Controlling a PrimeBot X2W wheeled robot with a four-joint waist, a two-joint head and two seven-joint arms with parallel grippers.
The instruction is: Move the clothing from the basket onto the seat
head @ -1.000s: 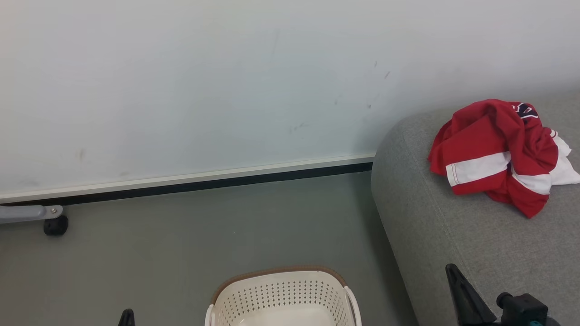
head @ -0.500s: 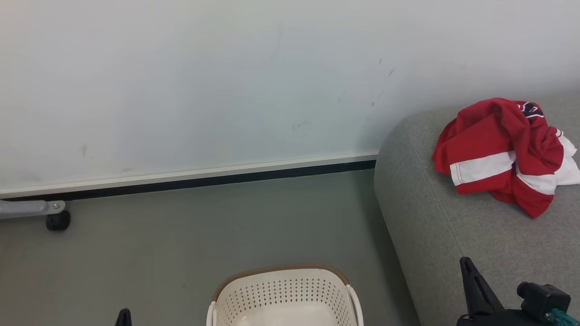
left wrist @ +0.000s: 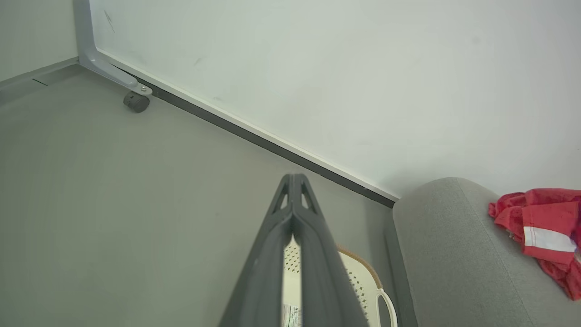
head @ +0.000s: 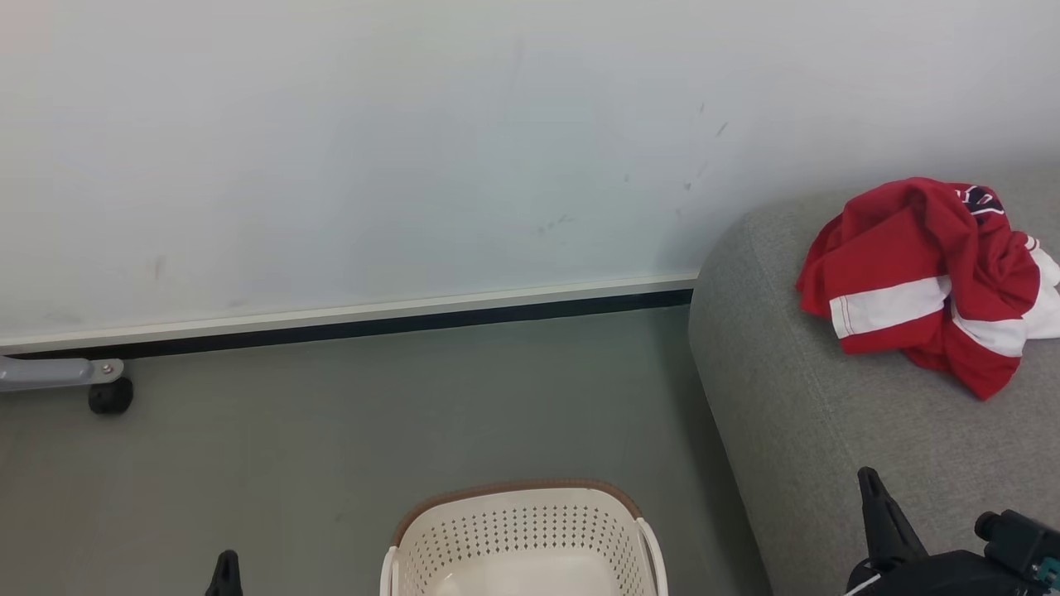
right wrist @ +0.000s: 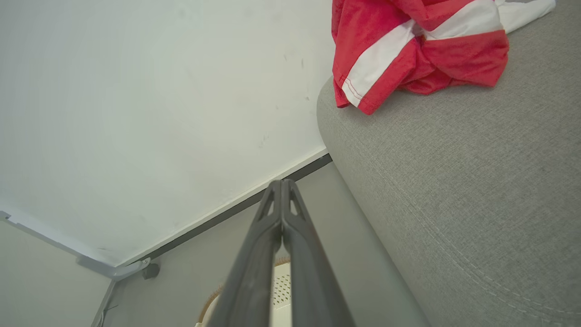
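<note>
The red clothing with white stripes [head: 927,281] lies crumpled on top of the grey sofa seat [head: 836,430] at the right, its navy emblem at the top; it also shows as the clothing [left wrist: 542,231] and the clothing [right wrist: 408,45]. The cream basket [head: 522,542] stands on the floor at the bottom centre, with no garment in its visible part. My right gripper [head: 869,484] hovers low over the sofa's front, shut, with nothing held; in its wrist view the right gripper [right wrist: 282,184] has fingers pressed together. My left gripper [head: 225,563] peeks in left of the basket, shut and empty, as the left gripper [left wrist: 294,178] shows.
A pale wall with a dark skirting strip [head: 348,327] runs behind the grey floor [head: 373,414]. A grey metal leg with a black castor [head: 108,396] stands at the far left by the wall. The sofa's rounded side rises just right of the basket.
The head view has drifted, so everything has shifted slightly right and up. My right gripper has moved further right in the picture. The clothing stays still on the sofa.
</note>
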